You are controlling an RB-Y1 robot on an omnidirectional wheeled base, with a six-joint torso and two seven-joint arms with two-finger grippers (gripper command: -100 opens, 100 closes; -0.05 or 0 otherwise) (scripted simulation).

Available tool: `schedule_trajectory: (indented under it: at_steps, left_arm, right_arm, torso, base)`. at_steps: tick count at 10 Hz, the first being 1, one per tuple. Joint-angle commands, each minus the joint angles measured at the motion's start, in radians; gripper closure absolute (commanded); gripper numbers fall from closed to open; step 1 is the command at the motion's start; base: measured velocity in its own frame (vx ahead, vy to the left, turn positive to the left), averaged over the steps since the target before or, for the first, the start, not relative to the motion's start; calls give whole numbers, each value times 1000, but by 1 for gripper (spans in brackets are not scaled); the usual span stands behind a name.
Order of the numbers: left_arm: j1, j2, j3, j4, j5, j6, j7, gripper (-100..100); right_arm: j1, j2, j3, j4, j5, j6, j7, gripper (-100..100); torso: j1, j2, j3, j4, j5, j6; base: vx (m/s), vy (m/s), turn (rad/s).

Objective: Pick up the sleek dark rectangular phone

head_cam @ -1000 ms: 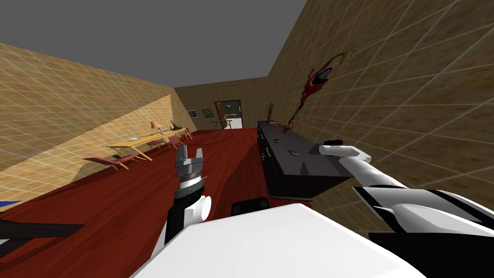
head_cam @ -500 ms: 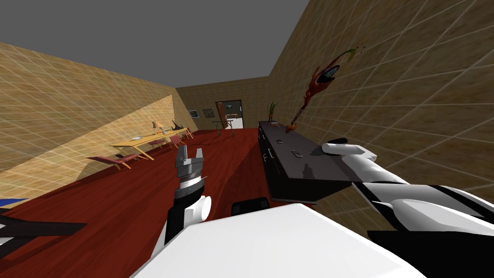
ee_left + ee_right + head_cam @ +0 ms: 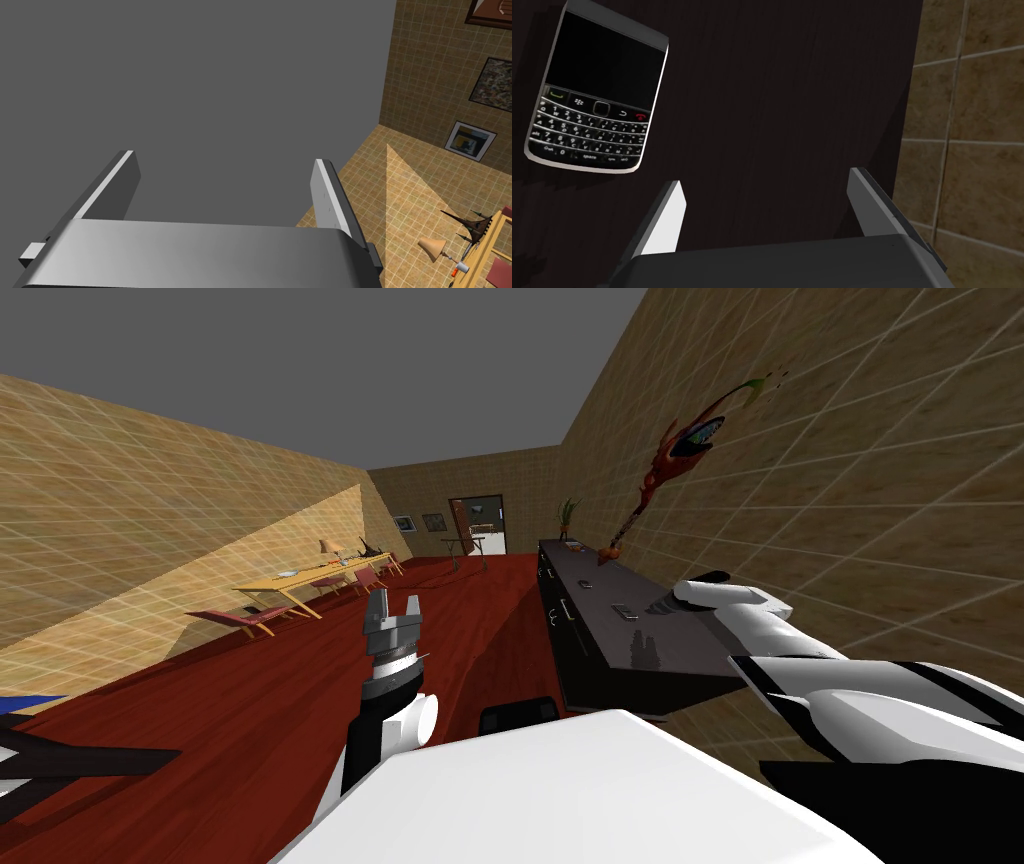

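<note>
Nearest, the left gripper (image 3: pixel 395 600) stands upright over the red floor (image 3: pixel 250 708), off the worktop's (image 3: pixel 787 100) front edge, its fingers spread wide with nothing between them. The floor lies open from that front edge across to a yellow table (image 3: pixel 290 581) with chairs against the opposite wall. The right arm reaches over the near end of the worktop, close to its back edge, where the tiled wall (image 3: pixel 962 125) meets it. The right gripper (image 3: pixel 765 182) points down at the dark top, fingers apart and empty, with bare surface between and just past them. The phone (image 3: pixel 597 95) lies flat and face up beyond the fingertips, off to the side away from the wall and clear of both fingers. Its long axis runs roughly along the back edge, a little slanted. The keypad end is nearer the gripper and the dark screen end points away. Bare top surrounds it on every visible side. Farther along the worktop lie small things (image 3: pixel 587 583) too small to tell. A plant (image 3: pixel 565 518) stands at its far end, and a doorway (image 3: pixel 478 523) lies beyond.
</note>
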Motion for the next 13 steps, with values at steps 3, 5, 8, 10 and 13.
schedule_trajectory:
  at_steps: [3, 5, 8, 10, 13]
  left_arm:
    - [0, 0, 0, 0, 0, 0, 0, 0]
    - [0, 0, 0, 0, 0, 0, 0, 0]
    - [0, 0, 0, 0, 0, 0, 0, 0]
    - [0, 0, 0, 0, 0, 0, 0, 0]
    - [0, 0, 0, 0, 0, 0, 0, 0]
  right_arm:
    - [-30, -15, -7, 61, -37, 107, -22, -100]
    - [-52, -23, -10, 104, -61, 163, -33, -100]
    - [-88, -35, -15, 182, -103, 243, -51, -100]
    - [-101, -40, -16, 216, -121, 302, -59, -100]
    - [-112, -43, -17, 249, -137, 351, -65, -100]
  torso:
    - [0, -1, -1, 0, 0, 0]
    - [0, -1, -1, 0, 0, 0]
    - [-2, -1, -1, 0, -1, 0]
    - [-2, 0, 0, 0, 0, 0]
    - [-2, 0, 0, 0, -1, 0]
  base:
    - [73, 18, 29]
    - [81, 11, 23]
    - [83, -4, 25]
    - [69, -7, 13]
    - [65, -8, 10]
